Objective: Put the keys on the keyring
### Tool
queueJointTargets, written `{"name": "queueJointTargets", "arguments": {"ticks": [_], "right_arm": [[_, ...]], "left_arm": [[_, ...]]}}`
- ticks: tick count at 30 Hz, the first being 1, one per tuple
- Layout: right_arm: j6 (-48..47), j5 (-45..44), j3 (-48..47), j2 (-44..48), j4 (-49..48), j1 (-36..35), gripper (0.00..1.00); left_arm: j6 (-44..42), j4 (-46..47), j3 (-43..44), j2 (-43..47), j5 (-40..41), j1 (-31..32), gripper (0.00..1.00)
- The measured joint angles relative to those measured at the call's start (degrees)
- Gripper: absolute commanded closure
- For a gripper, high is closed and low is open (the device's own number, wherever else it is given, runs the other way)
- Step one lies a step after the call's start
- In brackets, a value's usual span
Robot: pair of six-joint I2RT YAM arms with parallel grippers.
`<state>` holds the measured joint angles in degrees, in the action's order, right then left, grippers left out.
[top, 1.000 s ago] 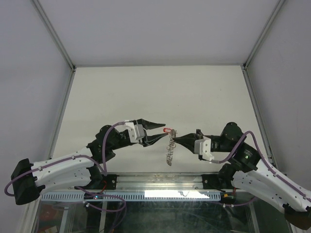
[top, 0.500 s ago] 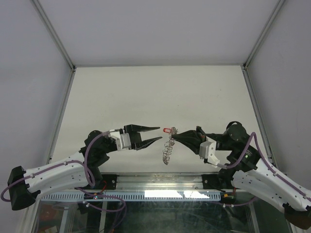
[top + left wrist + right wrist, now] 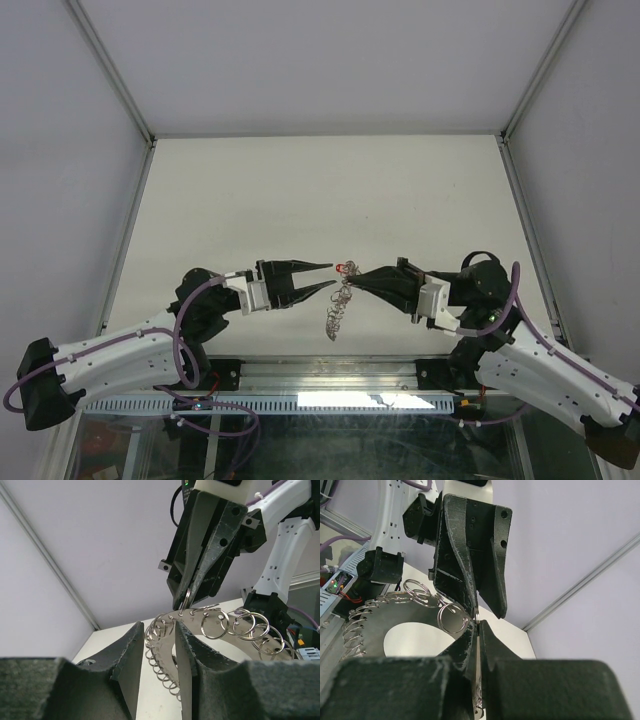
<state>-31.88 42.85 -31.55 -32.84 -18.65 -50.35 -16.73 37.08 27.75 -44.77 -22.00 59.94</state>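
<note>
Top view, left pincer: your left pincer (image 3: 331,275) stands part open with nothing between its fingers.
Top view, right pincer: your right pincer (image 3: 357,278) is closed, tip to tip with the left one, above the table (image 3: 300,180).
Top view, keyring: the keyring (image 3: 337,308) hangs down from the right pincer's tip.
Top view, red-tagged key: the red-tagged key (image 3: 346,268) sits between the two pincers' tips, at the keyring's top; you cannot tell whether it is threaded on.
Left wrist, left pincer: the gap of your left pincer (image 3: 158,626) frames the keyring's near end; contact cannot be told.
Left wrist, right pincer: the right pincer (image 3: 186,602) points down, pinching a small ring.
Left wrist, keyring: the keyring (image 3: 227,622) is a flat silver band hung with split rings.
Right wrist, right pincer: your right pincer (image 3: 477,625) is clamped on a thin ring.
Right wrist, left pincer: the left pincer (image 3: 487,612) faces it, just beyond its tips.
Right wrist, keyring: the keyring (image 3: 390,600) curves away left of the closed tips.
</note>
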Motion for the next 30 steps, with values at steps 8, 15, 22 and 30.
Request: {"name": "queueJointTargets", "arguments": {"ticks": [8, 15, 22, 30], "right_arm": [[2.73, 0.11, 0.92, -0.76, -4.11, 0.00, 1.00], [3.30, 0.48, 1.03, -0.94, -4.66, 0.00, 1.00], [3.26, 1.44, 1.03, -1.38, -4.17, 0.00, 1.00], [3.08, 1.60, 1.03, -1.57, -3.56, 0.00, 1.00]], "left_arm": [[-0.17, 1.97, 0.09, -1.55, -4.13, 0.00, 0.68], [-0.26, 2.01, 0.61, -2.23, -6.64, 0.00, 0.73], [-0.48, 2.10, 1.46, -3.02, -6.67, 0.00, 0.76], [-0.48, 1.95, 1.90, -3.58, -7.10, 0.00, 0.73]]}}
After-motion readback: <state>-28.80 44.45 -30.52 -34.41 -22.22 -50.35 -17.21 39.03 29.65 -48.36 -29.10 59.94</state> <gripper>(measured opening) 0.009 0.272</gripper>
